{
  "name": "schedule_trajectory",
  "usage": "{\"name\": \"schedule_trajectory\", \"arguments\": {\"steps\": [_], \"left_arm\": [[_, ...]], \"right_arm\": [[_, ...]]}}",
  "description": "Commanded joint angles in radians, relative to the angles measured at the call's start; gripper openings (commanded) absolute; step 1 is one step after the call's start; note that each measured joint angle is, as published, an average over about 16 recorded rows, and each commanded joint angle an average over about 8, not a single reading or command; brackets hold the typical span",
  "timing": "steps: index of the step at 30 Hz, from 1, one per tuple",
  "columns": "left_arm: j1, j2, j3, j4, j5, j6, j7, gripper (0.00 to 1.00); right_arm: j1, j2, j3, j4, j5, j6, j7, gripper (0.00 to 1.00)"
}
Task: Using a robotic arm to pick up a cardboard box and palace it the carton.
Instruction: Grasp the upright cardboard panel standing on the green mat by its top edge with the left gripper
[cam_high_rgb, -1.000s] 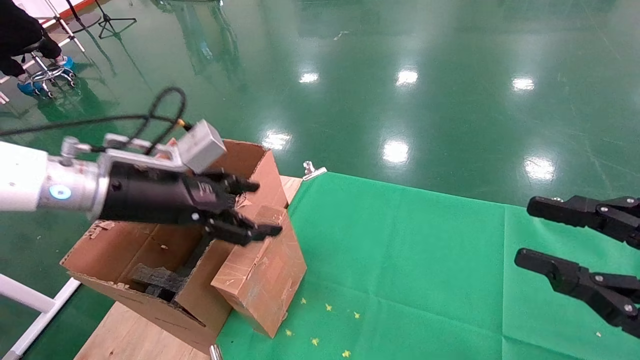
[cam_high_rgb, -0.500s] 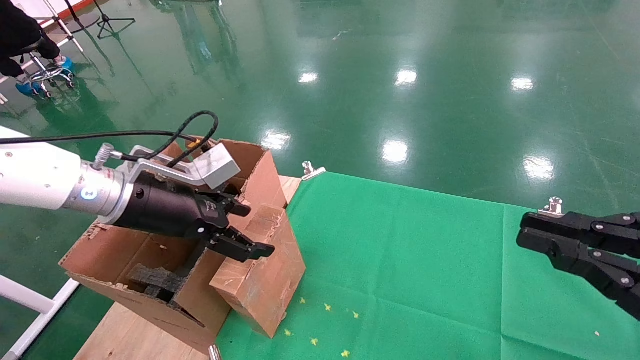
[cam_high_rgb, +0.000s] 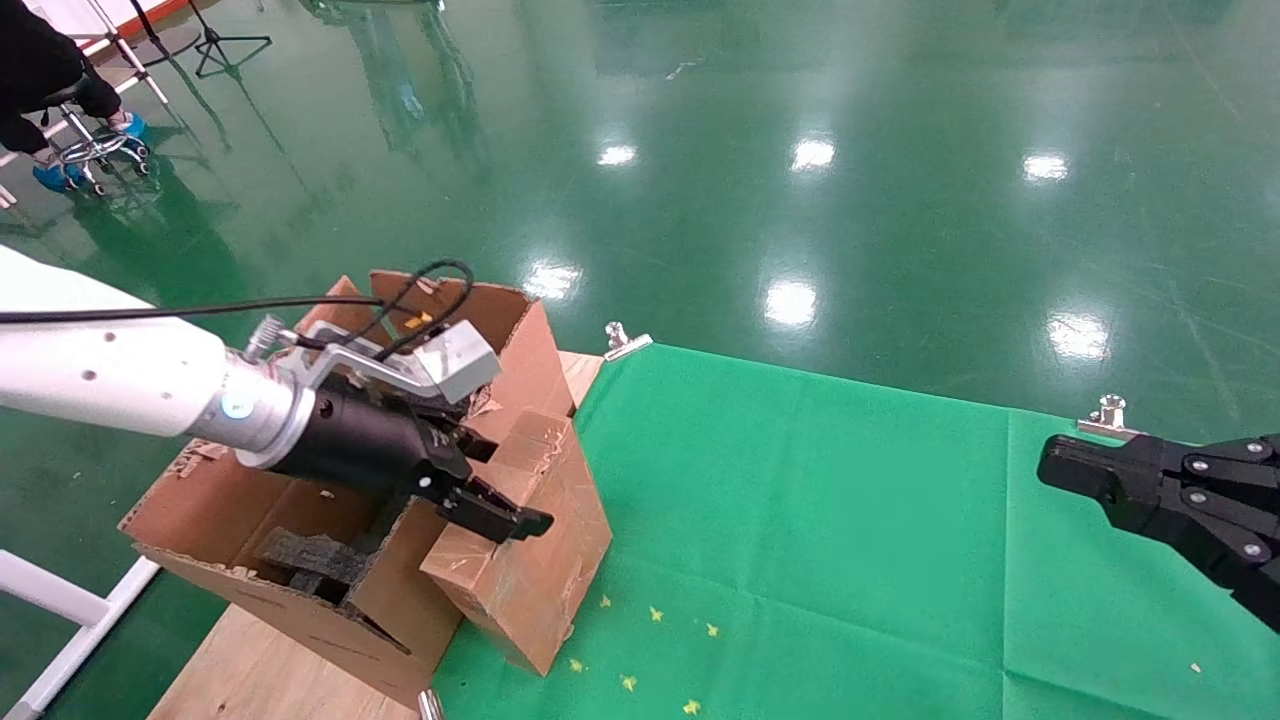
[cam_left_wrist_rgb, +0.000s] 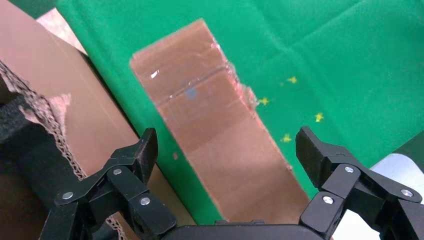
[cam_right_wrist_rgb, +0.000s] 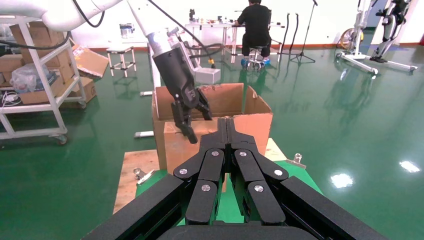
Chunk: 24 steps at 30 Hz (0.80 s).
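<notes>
The small taped cardboard box (cam_high_rgb: 525, 560) stands on the green cloth right beside the carton (cam_high_rgb: 210, 500). The carton is large, with torn flaps and black foam (cam_high_rgb: 300, 555) inside. My left gripper (cam_high_rgb: 512, 485) is open just above the box's top, one finger on each side of it. In the left wrist view the box (cam_left_wrist_rgb: 210, 115) lies between the spread fingers of the left gripper (cam_left_wrist_rgb: 227, 140), with the carton wall (cam_left_wrist_rgb: 60, 90) beside it. My right gripper (cam_high_rgb: 1060, 470) is shut and empty at the far right; it shows shut in its own view (cam_right_wrist_rgb: 226, 122).
The green cloth (cam_high_rgb: 820, 520) covers the table, held by silver clips (cam_high_rgb: 625, 340) (cam_high_rgb: 1105, 412). The carton rests on a wooden board (cam_high_rgb: 270, 670). A white frame (cam_high_rgb: 60, 610) stands at the lower left. A person sits on a stool (cam_high_rgb: 90, 145) far back left.
My left gripper has moved down and nearer to the small box, its fingers still open. My right gripper has closed its fingers.
</notes>
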Motion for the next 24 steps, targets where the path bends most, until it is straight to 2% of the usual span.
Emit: {"name": "schedule_trajectory", "arguments": {"steps": [1, 2, 3, 6, 10, 11, 14, 24], "left_arm": [[0.004, 0.007, 0.007, 0.000, 0.008, -0.005, -0.011, 1.00], [0.003, 0.009, 0.008, 0.000, 0.010, -0.006, -0.010, 1.00], [0.002, 0.011, 0.009, -0.001, 0.012, -0.008, -0.008, 1.00], [0.000, 0.015, 0.011, -0.001, 0.012, -0.011, 0.000, 1.00], [-0.001, 0.017, 0.013, 0.000, 0.012, -0.012, 0.005, 0.52], [-0.001, 0.017, 0.012, -0.001, 0.011, -0.012, 0.005, 0.39], [-0.001, 0.017, 0.011, -0.001, 0.010, -0.013, 0.004, 0.02], [-0.001, 0.015, 0.010, -0.001, 0.010, -0.013, 0.000, 0.00]], "right_arm": [[0.000, 0.000, 0.000, 0.000, 0.000, 0.000, 0.000, 0.00], [0.000, 0.000, 0.000, 0.000, 0.000, 0.000, 0.000, 0.00], [0.000, 0.000, 0.000, 0.000, 0.000, 0.000, 0.000, 0.06], [0.000, 0.000, 0.000, 0.000, 0.000, 0.000, 0.000, 0.43], [0.000, 0.000, 0.000, 0.000, 0.000, 0.000, 0.000, 0.93], [0.000, 0.000, 0.000, 0.000, 0.000, 0.000, 0.000, 1.00], [0.000, 0.000, 0.000, 0.000, 0.000, 0.000, 0.000, 1.00], [0.000, 0.000, 0.000, 0.000, 0.000, 0.000, 0.000, 1.00]]}}
